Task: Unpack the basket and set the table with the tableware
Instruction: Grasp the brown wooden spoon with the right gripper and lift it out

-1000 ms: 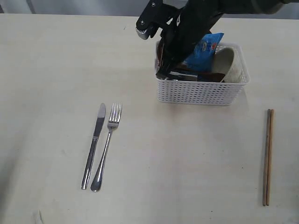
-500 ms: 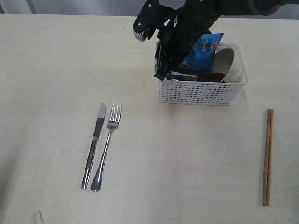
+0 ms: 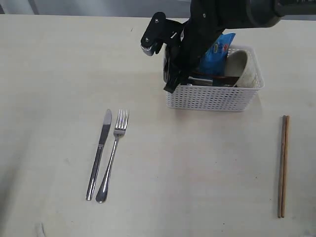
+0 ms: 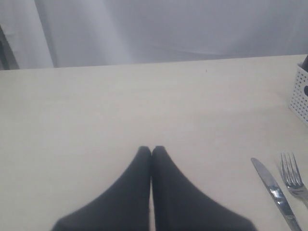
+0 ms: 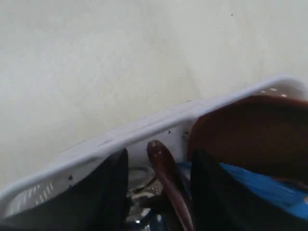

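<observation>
Toward the far right of the pale cream table [image 3: 59,74], as the exterior view shows it, stands the white basket [image 3: 215,96], rectangular, its lattice walls pierced with small holes. Inside it a pale grey-green bowl [image 3: 242,66] lies tipped on its side at the end nearer that view's right, and a blue snack packet [image 3: 217,49] sticks up from the middle. A round brown plate [image 5: 255,125] stands close to the wall at the other end, with a red-brown spoon [image 5: 166,178] just beside it, one rounded end pointing up. The right gripper [image 5: 159,159] reaches down into that end, jaws parted on either side of the spoon with a gap on both sides. Out on the table, a steel knife [image 3: 100,153] and fork [image 3: 112,158] lie side by side, well apart from the paired wooden chopsticks [image 3: 283,165]. The left gripper [image 4: 152,150] hangs over bare table near the knife, fingers pressed together with nothing between them.
</observation>
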`<state>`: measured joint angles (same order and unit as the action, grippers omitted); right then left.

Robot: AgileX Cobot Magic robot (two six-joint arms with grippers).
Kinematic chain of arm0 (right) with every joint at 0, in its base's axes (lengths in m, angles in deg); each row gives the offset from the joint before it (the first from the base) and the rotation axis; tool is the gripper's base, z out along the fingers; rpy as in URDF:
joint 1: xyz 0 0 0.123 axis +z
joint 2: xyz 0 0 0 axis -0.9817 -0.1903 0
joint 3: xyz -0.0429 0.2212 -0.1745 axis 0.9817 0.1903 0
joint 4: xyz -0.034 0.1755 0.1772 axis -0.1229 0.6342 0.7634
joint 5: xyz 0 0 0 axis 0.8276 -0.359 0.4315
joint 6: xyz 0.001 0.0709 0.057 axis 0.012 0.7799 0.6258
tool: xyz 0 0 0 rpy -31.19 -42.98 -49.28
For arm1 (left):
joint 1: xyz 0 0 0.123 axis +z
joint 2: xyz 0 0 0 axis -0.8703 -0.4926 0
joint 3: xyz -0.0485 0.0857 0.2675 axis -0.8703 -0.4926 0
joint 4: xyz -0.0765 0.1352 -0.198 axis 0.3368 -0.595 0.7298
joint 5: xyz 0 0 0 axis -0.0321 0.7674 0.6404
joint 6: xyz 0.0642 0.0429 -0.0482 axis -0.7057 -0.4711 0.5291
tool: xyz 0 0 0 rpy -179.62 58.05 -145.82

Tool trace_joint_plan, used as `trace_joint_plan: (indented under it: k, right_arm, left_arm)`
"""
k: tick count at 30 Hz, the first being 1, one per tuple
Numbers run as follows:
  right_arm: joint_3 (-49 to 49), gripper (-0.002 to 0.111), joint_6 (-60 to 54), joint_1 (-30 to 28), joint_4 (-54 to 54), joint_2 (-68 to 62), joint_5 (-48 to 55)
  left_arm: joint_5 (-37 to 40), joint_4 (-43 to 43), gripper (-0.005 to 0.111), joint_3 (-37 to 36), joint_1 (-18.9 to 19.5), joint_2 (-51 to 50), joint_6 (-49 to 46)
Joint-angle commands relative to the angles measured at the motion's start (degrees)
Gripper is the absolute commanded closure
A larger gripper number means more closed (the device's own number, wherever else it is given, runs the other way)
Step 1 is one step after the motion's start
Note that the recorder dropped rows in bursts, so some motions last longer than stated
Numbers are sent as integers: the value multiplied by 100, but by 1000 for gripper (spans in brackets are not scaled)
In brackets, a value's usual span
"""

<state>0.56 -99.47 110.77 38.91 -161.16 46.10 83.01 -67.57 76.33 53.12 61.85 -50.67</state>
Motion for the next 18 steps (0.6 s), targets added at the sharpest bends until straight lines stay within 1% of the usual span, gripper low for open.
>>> trace_joint_plan:
  k: [1,3,10,18]
  right_arm:
    - [-6,91,214,1,-411,-20,-64]
    - [-6,109,214,1,-467,-20,-50]
    - [-6,109,269,1,-467,73,-47]
    - [-6,109,269,1,-457,528,-24]
  left_arm:
    - [-9,-21,107,-22,16,16,-33]
    - [-9,-21,107,-22,16,16,-33]
    - [-9,-21,107,-22,16,16,-33]
    - [-9,-21,107,-22,16,16,-33]
